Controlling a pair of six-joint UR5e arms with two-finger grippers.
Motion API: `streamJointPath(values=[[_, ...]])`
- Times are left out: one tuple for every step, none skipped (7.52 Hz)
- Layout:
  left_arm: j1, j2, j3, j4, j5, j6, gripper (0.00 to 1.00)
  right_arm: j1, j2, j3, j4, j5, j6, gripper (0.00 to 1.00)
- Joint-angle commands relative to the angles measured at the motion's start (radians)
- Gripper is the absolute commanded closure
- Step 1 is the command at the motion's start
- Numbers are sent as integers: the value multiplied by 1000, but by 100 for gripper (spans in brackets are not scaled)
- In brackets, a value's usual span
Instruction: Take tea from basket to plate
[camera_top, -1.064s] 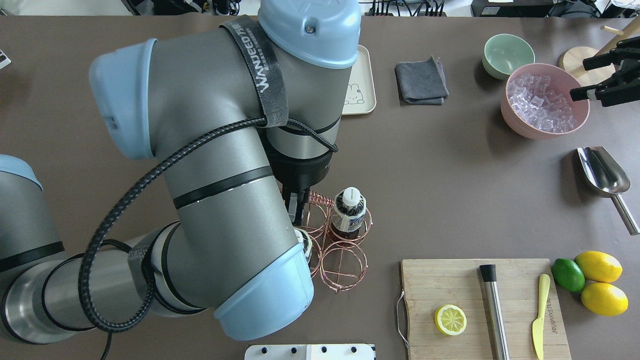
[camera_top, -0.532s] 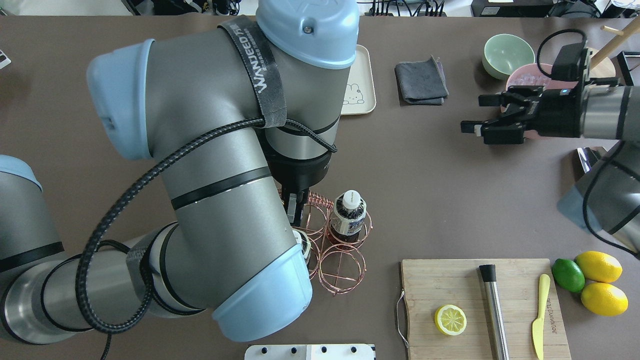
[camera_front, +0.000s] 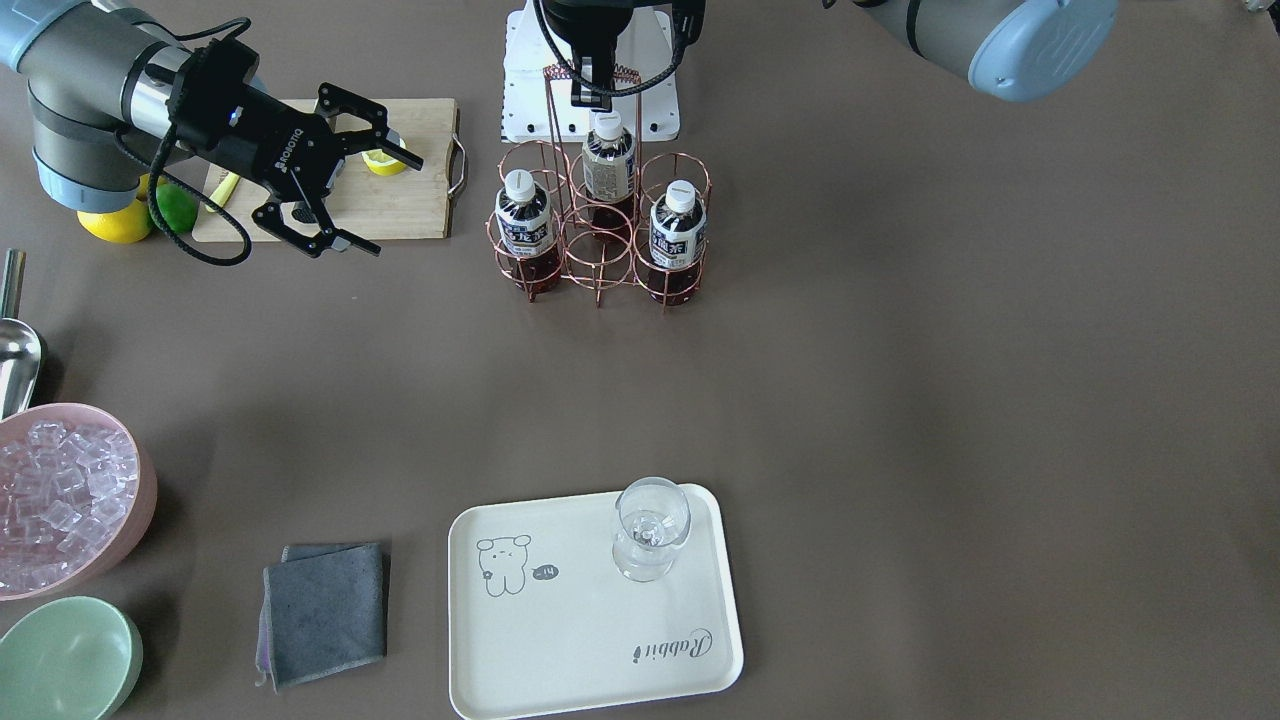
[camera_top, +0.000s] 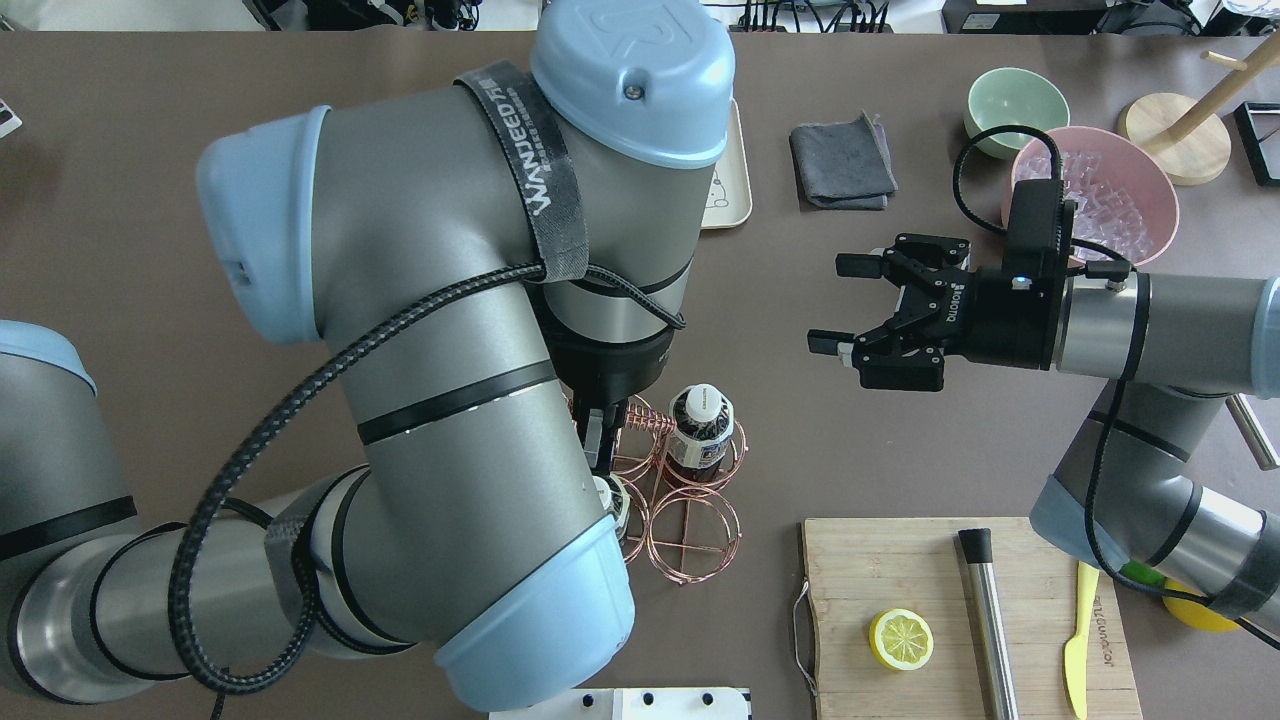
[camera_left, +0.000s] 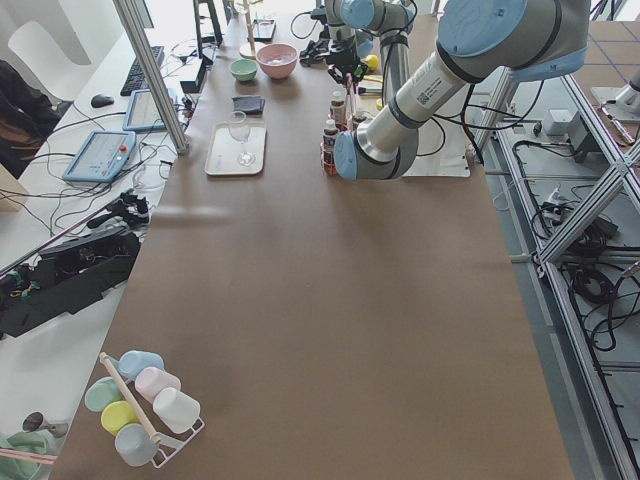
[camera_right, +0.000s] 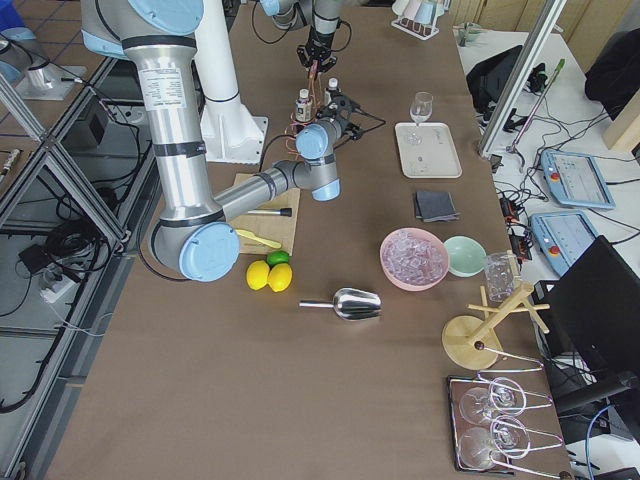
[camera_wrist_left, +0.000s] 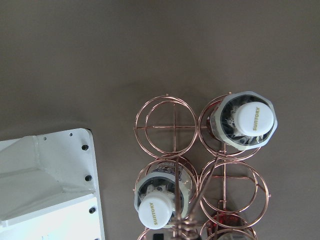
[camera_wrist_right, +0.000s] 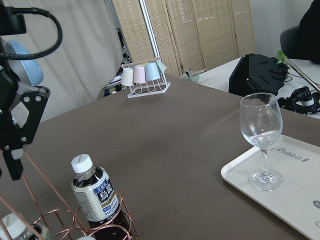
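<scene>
Jaws spread wide and holding nothing, the right gripper (camera_top: 838, 305) has swung in over the last second from above the pink bowl of ice cubes (camera_top: 1168, 205) at the far edge, and now hangs over bare brown surface (camera_front: 900, 400), pointing at the copper wire basket of round rings (camera_top: 690, 547) but still well apart from it. The left gripper (camera_front: 590, 95) has barely shifted. Its jaws look pressed together on the coiled top of the basket's tall handle, apparently steadying it. The nearest small clear plastic bottle of dark reddish-brown tea with a white cap (camera_top: 700, 430) stands upright in its ring on the side facing the incoming arm, and two like bottles sit in other slots. The cream rectangular tray-plate with the cartoon animal (camera_front: 600, 640) lies well away across the surface, bearing only a clear stemmed glass (camera_front: 650, 530). So the task is just at the approach — no bottle touched yet. The right arm likely must close the remaining gap and take that bottle below its cap.
</scene>
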Motion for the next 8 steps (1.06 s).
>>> streamJointPath(values=[[21, 0, -1, -1, 1, 0, 100, -118, 5, -8, 17, -141, -151, 1], [21, 0, -1, -1, 1, 0, 100, -145, 10, -5, 20, -165, -206, 1], [21, 0, -2, 1, 2, 0, 100, -179, 10, -7, 44, -194, -211, 1], [19, 2, -2, 1, 1, 0, 100, -227, 8, -8, 64, -243, -211, 1], [19, 2, -2, 1, 2, 0, 100, -265, 10, -5, 65, -286, -211, 1], [19, 2, -1, 1, 1, 0, 100, -288, 11, -5, 61, -312, -213, 1], [19, 2, -1, 2, 2, 0, 100, -302, 11, -5, 58, -327, -214, 1], [21, 2, -1, 2, 2, 0, 100, -310, 13, -5, 58, -343, -216, 1]])
